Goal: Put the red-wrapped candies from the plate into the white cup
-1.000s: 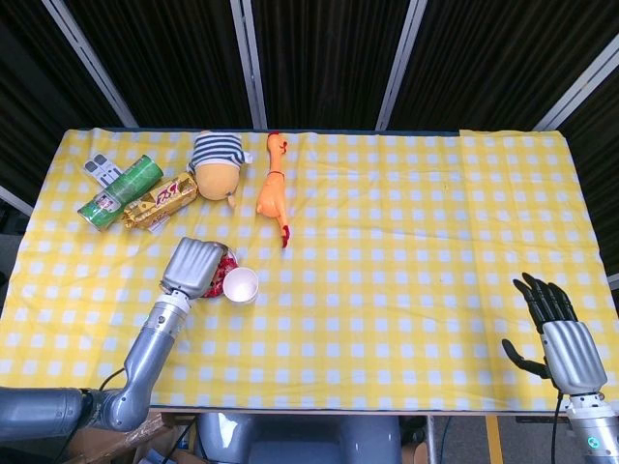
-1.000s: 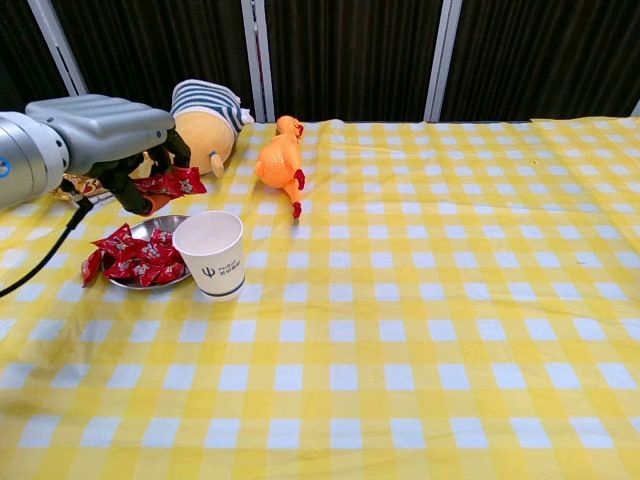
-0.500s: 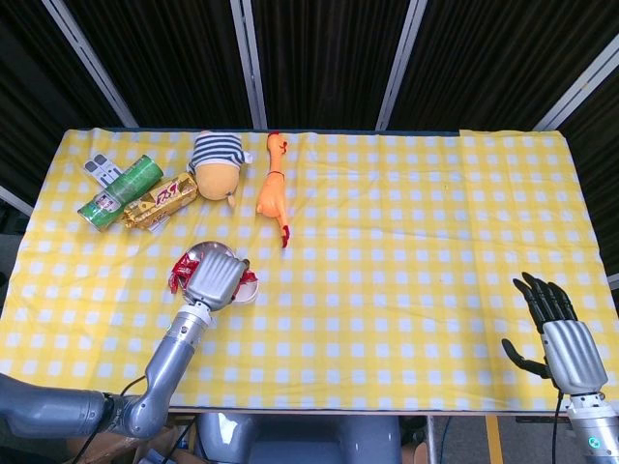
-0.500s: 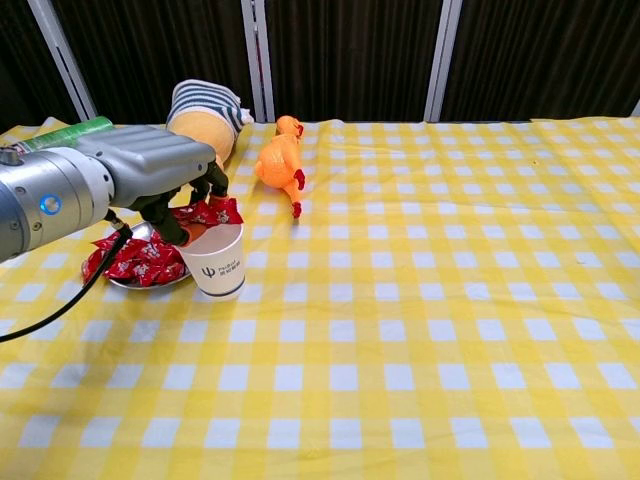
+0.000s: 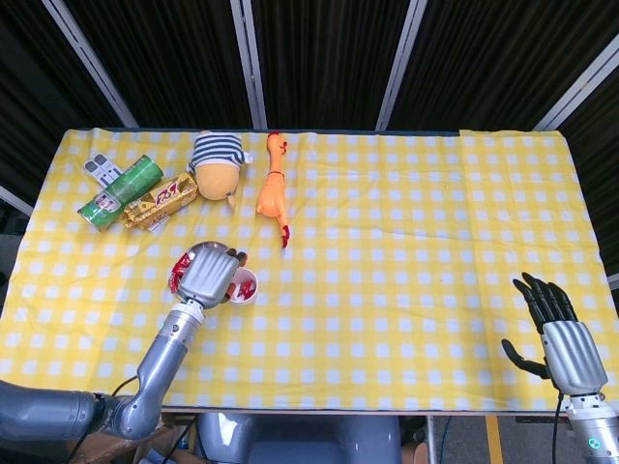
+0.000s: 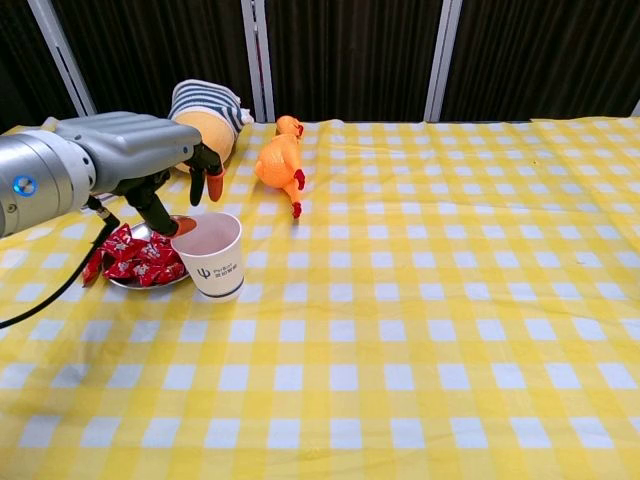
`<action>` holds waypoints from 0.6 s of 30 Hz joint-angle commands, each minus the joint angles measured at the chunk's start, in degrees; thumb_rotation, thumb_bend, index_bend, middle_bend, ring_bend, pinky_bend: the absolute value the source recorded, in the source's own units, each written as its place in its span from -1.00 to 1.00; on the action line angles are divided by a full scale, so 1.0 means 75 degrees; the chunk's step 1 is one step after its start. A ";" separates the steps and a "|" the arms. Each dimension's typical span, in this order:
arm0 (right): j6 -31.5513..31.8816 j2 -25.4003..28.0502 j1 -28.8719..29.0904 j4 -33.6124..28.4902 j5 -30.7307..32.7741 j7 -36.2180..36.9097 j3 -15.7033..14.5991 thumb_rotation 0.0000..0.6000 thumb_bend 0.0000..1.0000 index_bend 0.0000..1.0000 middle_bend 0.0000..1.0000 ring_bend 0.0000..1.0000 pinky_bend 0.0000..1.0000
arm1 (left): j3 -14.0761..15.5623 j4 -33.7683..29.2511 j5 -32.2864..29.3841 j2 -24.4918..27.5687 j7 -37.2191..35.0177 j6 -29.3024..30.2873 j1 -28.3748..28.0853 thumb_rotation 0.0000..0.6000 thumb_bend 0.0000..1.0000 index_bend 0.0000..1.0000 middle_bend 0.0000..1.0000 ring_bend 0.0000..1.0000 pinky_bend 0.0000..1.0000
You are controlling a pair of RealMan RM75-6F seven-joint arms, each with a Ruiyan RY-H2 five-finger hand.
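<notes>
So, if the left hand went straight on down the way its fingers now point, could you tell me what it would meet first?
Probably the white cup: the left hand hangs just above its near-left rim, fingers pointing down. Depth is unclear; it might instead land on the plate of candies beside it.

Shiny metal plate (image 6: 165, 281); matt paper cup (image 6: 212, 256); glossy candy wrappers (image 6: 135, 259); cloth tablecloth (image 6: 420, 300).

red-wrapped candies (image 6: 135, 258) heaped on metal plate (image 6: 150, 284), upright white cup (image 6: 212, 254) touching it
</notes>
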 commanded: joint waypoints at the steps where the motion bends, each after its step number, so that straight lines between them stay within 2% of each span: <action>1: 0.0003 0.0000 0.0001 0.0002 0.0001 -0.0001 0.0004 1.00 -0.23 -1.00 -1.00 -1.00 -1.00 | -0.0016 -0.0060 0.0045 0.0098 -0.0097 0.0041 0.0048 1.00 -0.21 -0.33 -0.30 0.67 0.79; 11: -0.0004 0.0001 0.0004 0.0003 -0.0002 0.0012 0.0002 1.00 -0.23 -1.00 -1.00 -1.00 -1.00 | 0.0206 -0.0096 -0.0341 0.0795 -0.0269 0.0090 0.0398 1.00 -0.44 -0.46 -0.46 0.66 0.79; 18: -0.0024 -0.0012 0.0006 -0.0007 0.0015 -0.0036 -0.0001 1.00 -0.23 -1.00 -1.00 -1.00 -1.00 | 0.0259 0.0439 -0.0977 0.0620 -0.0138 -0.0276 0.0305 1.00 -0.56 -0.57 -0.55 0.66 0.79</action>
